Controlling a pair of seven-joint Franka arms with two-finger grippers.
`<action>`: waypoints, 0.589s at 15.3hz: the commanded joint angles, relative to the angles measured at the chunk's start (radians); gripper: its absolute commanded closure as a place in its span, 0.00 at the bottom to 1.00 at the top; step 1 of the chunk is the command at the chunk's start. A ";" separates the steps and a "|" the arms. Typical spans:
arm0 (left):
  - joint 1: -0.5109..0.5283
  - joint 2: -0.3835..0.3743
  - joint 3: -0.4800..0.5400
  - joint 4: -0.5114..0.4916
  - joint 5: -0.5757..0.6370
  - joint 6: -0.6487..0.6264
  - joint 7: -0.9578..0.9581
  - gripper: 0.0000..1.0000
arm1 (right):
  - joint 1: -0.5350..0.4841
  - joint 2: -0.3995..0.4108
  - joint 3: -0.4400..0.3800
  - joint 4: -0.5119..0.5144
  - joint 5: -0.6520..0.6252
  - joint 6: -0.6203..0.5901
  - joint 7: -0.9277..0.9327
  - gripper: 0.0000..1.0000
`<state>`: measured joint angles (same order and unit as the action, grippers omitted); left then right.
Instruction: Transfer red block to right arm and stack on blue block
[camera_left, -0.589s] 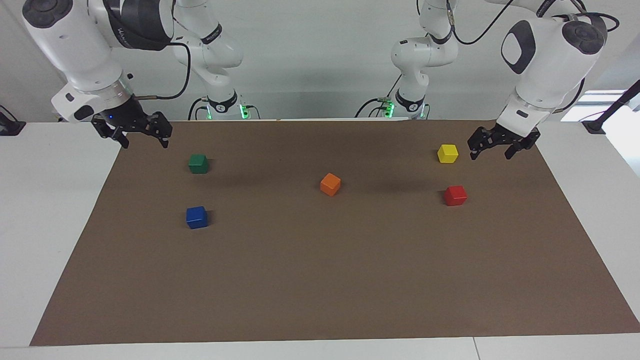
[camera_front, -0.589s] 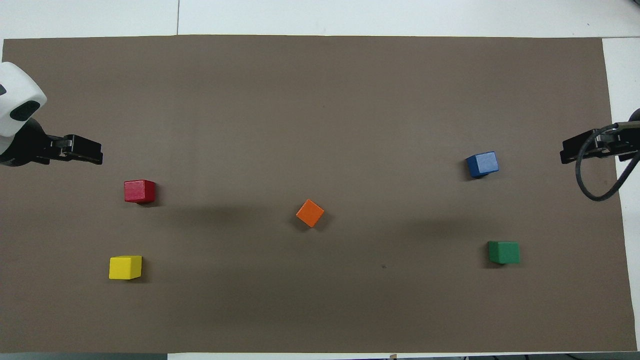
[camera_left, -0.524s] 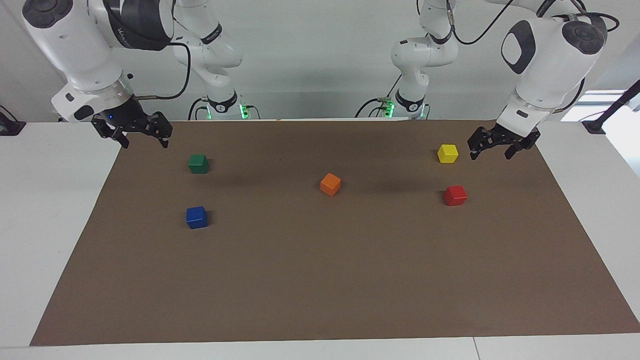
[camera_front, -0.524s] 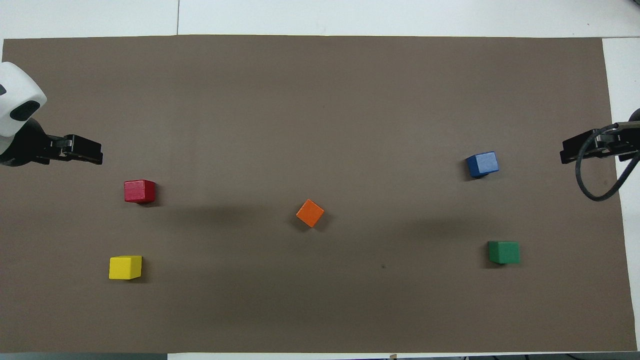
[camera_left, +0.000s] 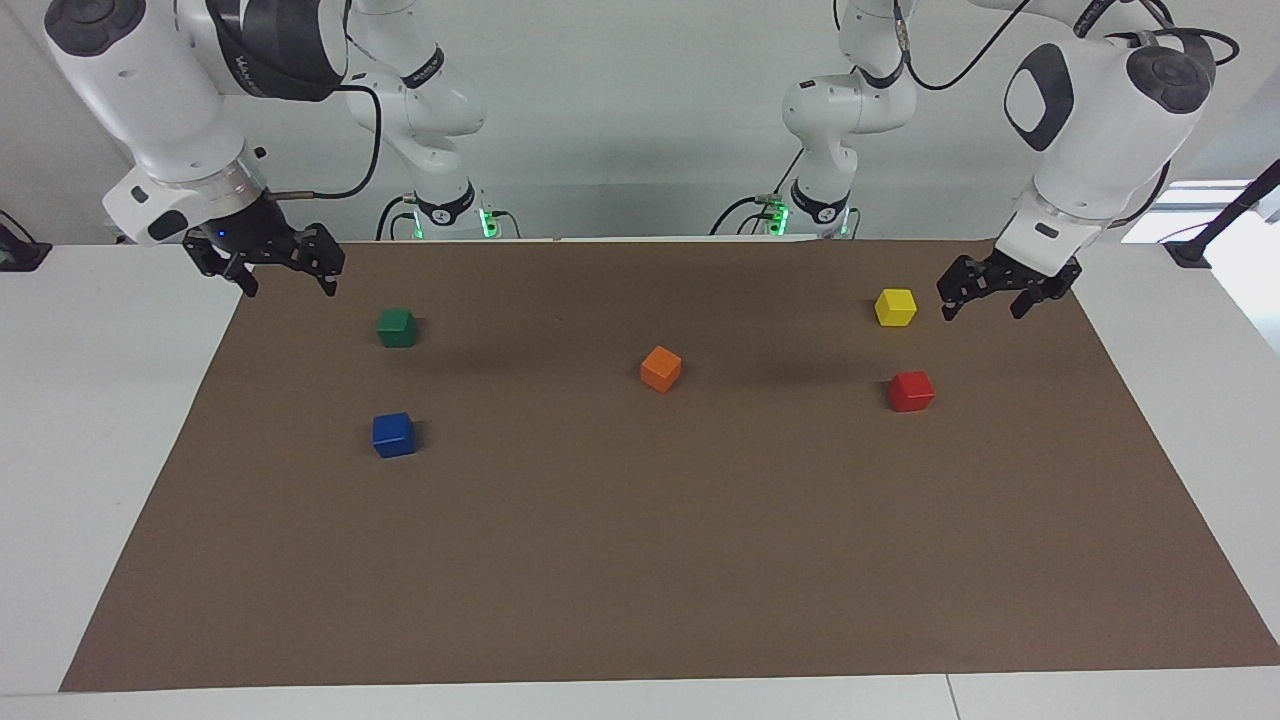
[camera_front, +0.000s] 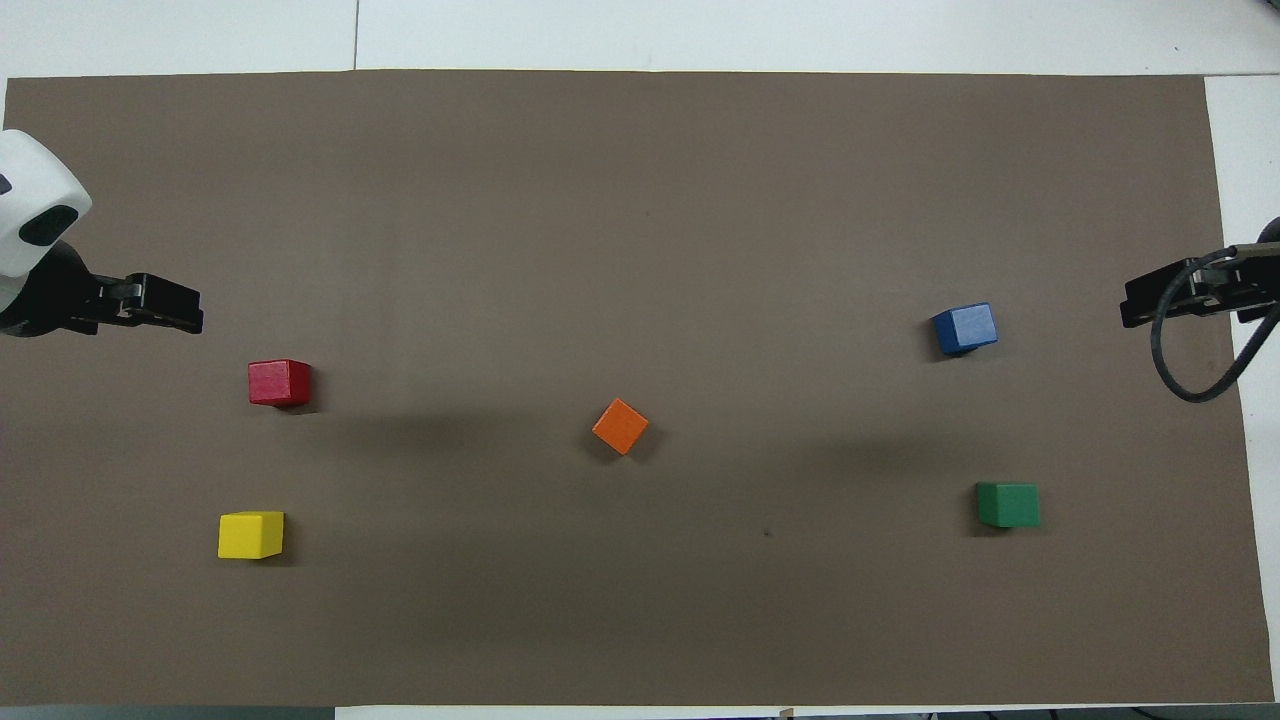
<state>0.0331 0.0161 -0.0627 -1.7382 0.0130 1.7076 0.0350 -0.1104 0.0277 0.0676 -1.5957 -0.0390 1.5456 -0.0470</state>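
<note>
Facing view: left tool, jaws released, empty, should drop squarely over red block at its seven o'clock; right tool waits released

We see a white table under a brown paper mat; on it lie small red, yellow, orange, blue and green cubes
</note>
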 joint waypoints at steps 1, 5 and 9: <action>0.010 -0.013 0.004 -0.043 0.002 0.020 -0.009 0.00 | -0.015 -0.017 0.011 -0.020 -0.002 0.007 -0.014 0.00; 0.013 -0.002 0.009 -0.089 0.002 0.087 0.000 0.00 | -0.015 -0.015 0.011 -0.021 -0.002 0.007 -0.014 0.00; 0.013 -0.022 0.017 -0.225 0.004 0.219 0.003 0.00 | -0.015 -0.015 0.011 -0.020 -0.002 0.007 -0.014 0.00</action>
<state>0.0346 0.0227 -0.0456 -1.8711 0.0130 1.8393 0.0351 -0.1104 0.0277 0.0676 -1.5958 -0.0391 1.5456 -0.0471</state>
